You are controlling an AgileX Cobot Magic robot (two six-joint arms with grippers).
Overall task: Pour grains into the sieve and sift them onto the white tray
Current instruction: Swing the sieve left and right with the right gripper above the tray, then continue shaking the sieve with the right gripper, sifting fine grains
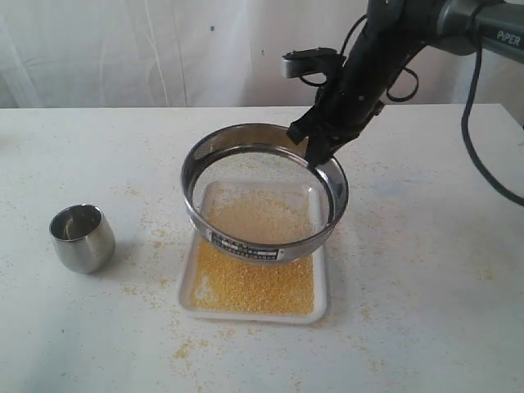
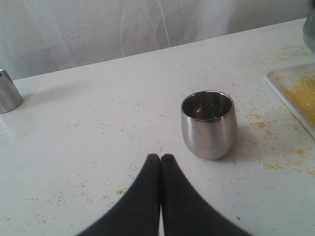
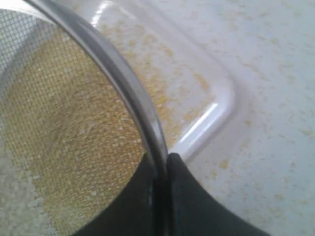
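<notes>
- The grains [image 1: 254,288], fine yellowish-beige granules, lie mostly as a golden layer on the floor of the flat rectangular white plastic tray [image 1: 254,317]. The layer is thickest toward the tray's near end.
- A paler, thinner patch shows at the mesh of the wide round shallow steel sieve [image 1: 246,242]. The right wrist view shows a few whitish bits on the wire, so some material is judged not yet through.
- The sieve hangs over the tray, tilted, with its far rim raised and its near rim low. Whether the near rim touches the tray cannot be told.
- Right gripper [image 1: 315,155]: the black fingers [image 3: 197,206] clamp the sieve's far rim, one inside the ring and one outside.
- The small rounded steel cup [image 1: 82,237] stands upright on the white table [image 1: 426,270], well apart from the tray on its left. The left wrist view shows no grains inside it, so the pouring step is judged complete.
- Left gripper [image 2: 160,158]: it hovers near the cup with fingers pressed together, holding nothing.
- Stray grains are scattered on the table around the tray, most thickly near its edges.
- Progress estimate: sifting is well advanced, with the bulk already on the tray. What is left is to work the residue through the mesh.
</notes>
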